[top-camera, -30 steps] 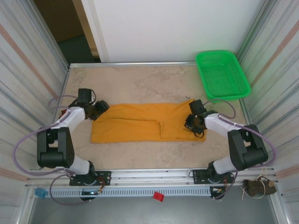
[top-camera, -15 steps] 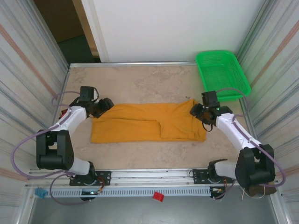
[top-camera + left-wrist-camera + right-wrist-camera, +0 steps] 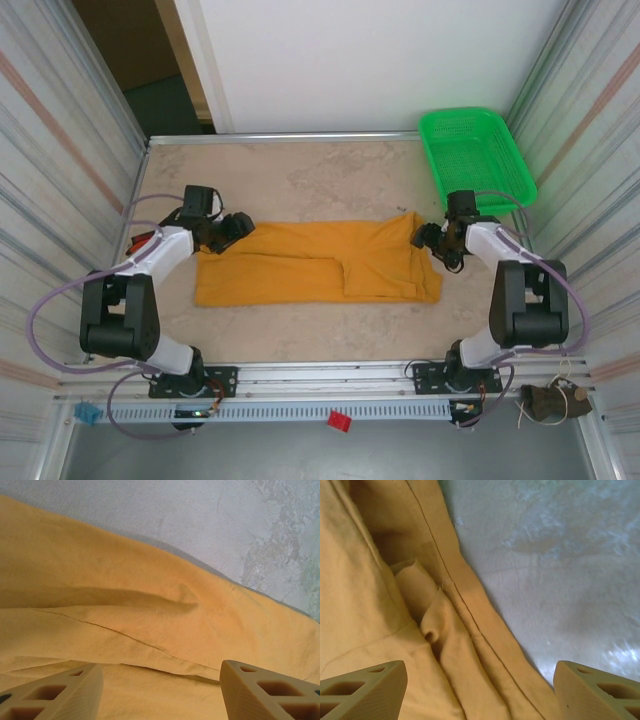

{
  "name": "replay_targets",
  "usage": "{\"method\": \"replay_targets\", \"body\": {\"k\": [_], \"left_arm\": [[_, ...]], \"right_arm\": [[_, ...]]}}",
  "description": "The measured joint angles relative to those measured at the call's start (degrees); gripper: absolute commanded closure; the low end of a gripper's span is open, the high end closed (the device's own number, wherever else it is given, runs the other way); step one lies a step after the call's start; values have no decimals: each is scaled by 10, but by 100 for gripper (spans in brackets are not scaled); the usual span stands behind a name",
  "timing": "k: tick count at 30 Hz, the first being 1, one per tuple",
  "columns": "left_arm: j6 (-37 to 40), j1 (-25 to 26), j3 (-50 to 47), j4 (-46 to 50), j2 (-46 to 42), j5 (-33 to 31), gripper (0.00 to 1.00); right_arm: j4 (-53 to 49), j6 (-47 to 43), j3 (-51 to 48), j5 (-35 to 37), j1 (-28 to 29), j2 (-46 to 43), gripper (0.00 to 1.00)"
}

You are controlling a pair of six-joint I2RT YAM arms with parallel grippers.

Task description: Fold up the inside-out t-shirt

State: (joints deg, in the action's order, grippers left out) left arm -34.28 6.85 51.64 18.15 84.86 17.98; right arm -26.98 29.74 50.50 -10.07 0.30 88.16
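**A:** Beige marbled tabletop [image 3: 330, 170] with striped, curtain-like walls on both sides, and a green plastic mesh basket [image 3: 475, 160] parked in the far right corner, well apart from the action. The mustard-yellow cotton t-shirt [image 3: 310, 262] lies mid-table as a long flat band running left to right. Why's it laid out like that?

**B:** Looks folded lengthwise already, there's a flap edge near the middle. My guess is it's flat so each arm gets an end for a crosswise fold.

**A:** And the arms?

**B:** Both reach out from the near edge, elbows bent, wrists turned in toward the shirt. The left gripper [image 3: 232, 228] sits at the band's far left corner, the right gripper [image 3: 432, 240] at its right end. On the wrist cams both have their tan fingers spread wide. The left is over cloth, the right over hem and bare table. Nothing's pinched in either.
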Motion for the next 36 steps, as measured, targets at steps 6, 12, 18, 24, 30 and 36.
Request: {"method": "replay_targets", "body": {"k": [6,12,18,24,30,36], "left_arm": [[-2,0,0,-5,1,2,37],[-4,0,0,-5,6,3,37],[-4,0,0,-4,6,5,37],[-3,0,9,0,7,1,37],[1,-5,11,9,13,-31,37],[4,-2,-1,13,53,-66,37]], "right_arm": [[38,-9,7,-19,16,54,23],[59,-15,11,-12,57,63,30],[75,-2,1,8,67,64,63],[86,6,-5,-1,80,69,100],[63,10,-5,-7,78,45,100],[4,13,-3,-7,49,-50,100]]}}
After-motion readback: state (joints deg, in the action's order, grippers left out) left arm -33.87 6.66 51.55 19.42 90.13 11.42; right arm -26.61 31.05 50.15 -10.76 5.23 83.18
